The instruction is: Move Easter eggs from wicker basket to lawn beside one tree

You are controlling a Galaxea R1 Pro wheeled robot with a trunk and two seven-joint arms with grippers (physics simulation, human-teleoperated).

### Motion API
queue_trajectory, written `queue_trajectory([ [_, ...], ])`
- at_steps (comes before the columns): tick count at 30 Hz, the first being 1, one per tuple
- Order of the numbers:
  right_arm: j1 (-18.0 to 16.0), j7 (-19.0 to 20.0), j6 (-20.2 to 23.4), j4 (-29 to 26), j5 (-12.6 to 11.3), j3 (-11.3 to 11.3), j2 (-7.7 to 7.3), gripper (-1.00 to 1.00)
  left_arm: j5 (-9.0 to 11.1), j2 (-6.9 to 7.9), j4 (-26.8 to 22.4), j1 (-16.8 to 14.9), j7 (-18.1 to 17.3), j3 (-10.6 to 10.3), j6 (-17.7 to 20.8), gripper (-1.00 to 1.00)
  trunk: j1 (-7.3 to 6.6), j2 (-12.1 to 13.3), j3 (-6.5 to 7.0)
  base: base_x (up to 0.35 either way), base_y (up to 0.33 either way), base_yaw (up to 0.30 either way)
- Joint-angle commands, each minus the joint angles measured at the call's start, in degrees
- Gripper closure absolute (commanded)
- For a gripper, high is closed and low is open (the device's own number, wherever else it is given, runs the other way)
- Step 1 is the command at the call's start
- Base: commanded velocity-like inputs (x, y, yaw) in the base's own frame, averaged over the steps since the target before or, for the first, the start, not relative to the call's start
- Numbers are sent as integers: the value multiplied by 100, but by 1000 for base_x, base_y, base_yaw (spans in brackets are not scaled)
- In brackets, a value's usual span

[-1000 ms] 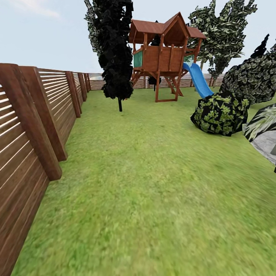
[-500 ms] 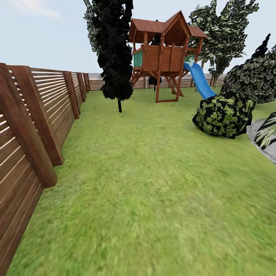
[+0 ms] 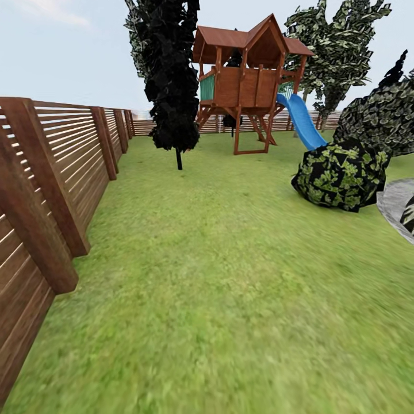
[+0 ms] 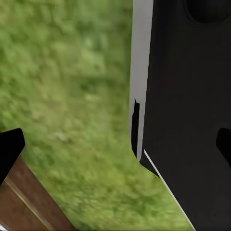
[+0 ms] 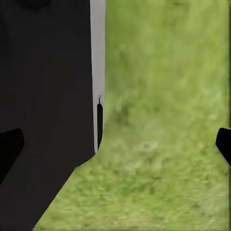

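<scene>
**A:** Head view. What lay ahead of you?

**B:** You faced a long stretch of lawn point(image 3: 230, 276). The slatted wooden fence point(image 3: 52, 190) ran along your left. Farther off stood the all-black dark tree point(image 3: 169, 80), a wooden playhouse point(image 3: 247, 75) with a blue slide point(image 3: 302, 121), a leafy bush point(image 3: 340, 175) at the right, and a grey paved edge point(image 3: 397, 207) beyond it. A leafy tree point(image 3: 339, 52) rose behind the slide; any tree would do for the eggs.

**A:** And the basket and eggs?

**B:** No wicker basket and no Easter eggs appeared in the ground you were looking at, so where they sat could not be told from here.

**A:** Left wrist view?

**B:** Blurred grass, a corner of brown fence slat point(image 4: 29, 202), and a dark panel of your own body point(image 4: 187, 115). The left claw point(image 4: 118, 144) showed dark tips at opposite edges of the picture, so it stood apart, with nothing between.

**A:** Right wrist view?

**B:** Grass again beside the dark body panel point(image 5: 48, 110). The right claw point(image 5: 115, 144) likewise had its tips wide apart and held nothing.

**A:** Progress, then?

**B:** By my judgement you were in transit. Nothing showed an egg carried or laid by a tree; finding the basket, lifting three eggs, and placing all three at one tree all seemed to remain.
</scene>
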Motion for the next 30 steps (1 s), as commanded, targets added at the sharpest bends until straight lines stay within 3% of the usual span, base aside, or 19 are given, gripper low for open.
queue_trajectory([
  [1, -8, -3, 18, 12, 29, 20, 1, -100, 2, 1, -12, 3, -4, 6, 9, -100, 3, -2, -4, 339, 0, 0],
  [30, -8, -13, 2, 12, -34, 0, 1, -100, 2, 2, -13, 3, -4, 4, 9, -100, 3, -2, -4, 339, 0, 0],
])
